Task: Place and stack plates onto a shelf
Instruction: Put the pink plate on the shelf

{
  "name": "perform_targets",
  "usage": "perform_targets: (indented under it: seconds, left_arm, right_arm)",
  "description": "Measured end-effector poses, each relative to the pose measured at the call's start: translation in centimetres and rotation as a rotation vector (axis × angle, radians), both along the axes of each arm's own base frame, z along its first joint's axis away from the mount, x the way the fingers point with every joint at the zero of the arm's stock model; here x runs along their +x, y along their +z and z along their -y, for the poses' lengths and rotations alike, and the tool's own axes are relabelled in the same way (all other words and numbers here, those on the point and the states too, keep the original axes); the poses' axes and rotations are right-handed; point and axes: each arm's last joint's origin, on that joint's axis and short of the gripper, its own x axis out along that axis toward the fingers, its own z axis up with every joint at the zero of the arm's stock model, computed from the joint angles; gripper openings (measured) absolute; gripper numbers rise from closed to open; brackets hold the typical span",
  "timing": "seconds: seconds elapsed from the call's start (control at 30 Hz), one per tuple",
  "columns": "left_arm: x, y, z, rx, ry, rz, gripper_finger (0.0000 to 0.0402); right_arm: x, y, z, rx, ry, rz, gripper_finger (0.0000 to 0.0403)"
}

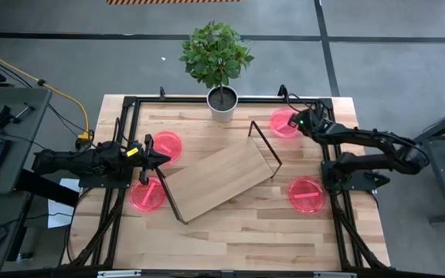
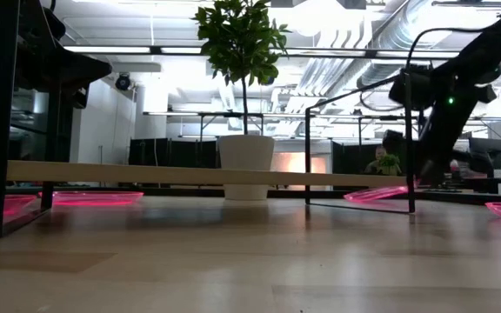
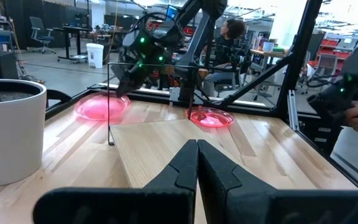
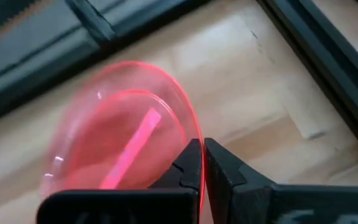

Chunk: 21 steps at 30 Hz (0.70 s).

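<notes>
From above, the shelf [image 1: 221,181] lies askew across the middle of the table [image 1: 238,239], its black wire legs at both ends. Four plates lie around it: one at the far right corner [image 1: 283,123] under the right gripper [image 1: 298,122], one near right [image 1: 307,194], one just beyond the left gripper [image 1: 161,160] at [image 1: 168,144], and one near left [image 1: 147,194], partly crossed by the left arm. A potted plant [image 1: 220,62] stands at the far edge. The low view shows the shelf board [image 2: 190,175] edge-on; the far-right plate [image 2: 377,194] is tilted, its rim raised at the right gripper [image 2: 426,176], though the contact itself is hard to make out. The other plates are only thin pink slivers. In the left wrist view the left gripper [image 3: 197,152] is clenched on nothing, fingers pressed together above the shelf [image 3: 185,134]; a seated person [image 3: 225,46] is partly hidden behind the right arm. In the right wrist view the right gripper [image 4: 202,163] pinches the rim of the plate [image 4: 117,149], which is blurred and partly cut off.
</notes>
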Motion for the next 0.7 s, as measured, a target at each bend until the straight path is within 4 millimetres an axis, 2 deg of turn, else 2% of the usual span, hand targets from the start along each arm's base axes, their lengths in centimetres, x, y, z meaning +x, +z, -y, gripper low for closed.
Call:
perform_targets:
  seconds: [0.5, 0.7]
  left_arm:
    - [0.0, 0.0, 0.0, 0.000, 0.000, 0.001, 0.0000]
    - [0.0, 0.0, 0.0, 0.000, 0.000, 0.000, 0.0000]
  right_arm:
    - [-1.2, 7.8, -2.0, -0.272, 0.030, 0.102, 0.0000]
    - [-1.4, 12.5, -3.2, -0.424, 0.089, 0.169, 0.0000]
